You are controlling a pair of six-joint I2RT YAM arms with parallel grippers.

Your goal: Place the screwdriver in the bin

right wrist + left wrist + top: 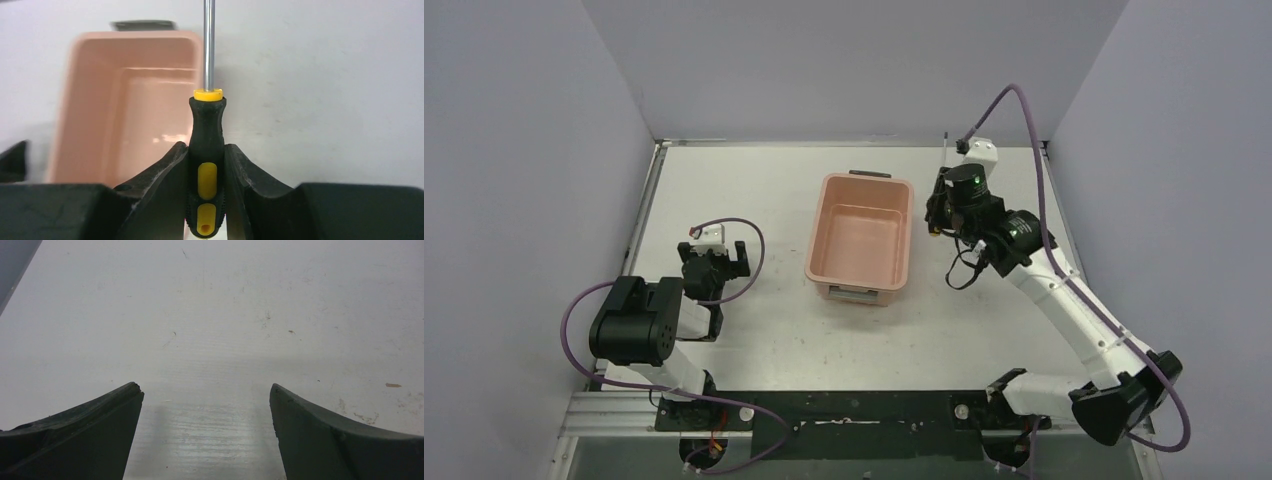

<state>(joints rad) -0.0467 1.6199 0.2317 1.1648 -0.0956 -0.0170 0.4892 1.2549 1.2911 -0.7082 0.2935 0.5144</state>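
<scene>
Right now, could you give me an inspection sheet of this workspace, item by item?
Surface: white table, scuffed, a few specks.
Job's things: screwdriver held by its handle, not yet in the bin; bin empty, mid-table.
Clutter: nothing seen.
Pincers: right pincer shut on the screwdriver, just right of the bin; left pincer open, empty, over bare table.
Cables: purple cables loop off both arms, clear of the bin.
Surroundings: plain grey walls on three sides.

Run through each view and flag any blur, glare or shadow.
Top external: even, soft light, sharp throughout, hardly any shadows. Left wrist: table washed out bright, a dim shadow inside the open left claw. Right wrist: screwdriver crisp, bin smeared soft, with a small glare patch on its floor.
</scene>
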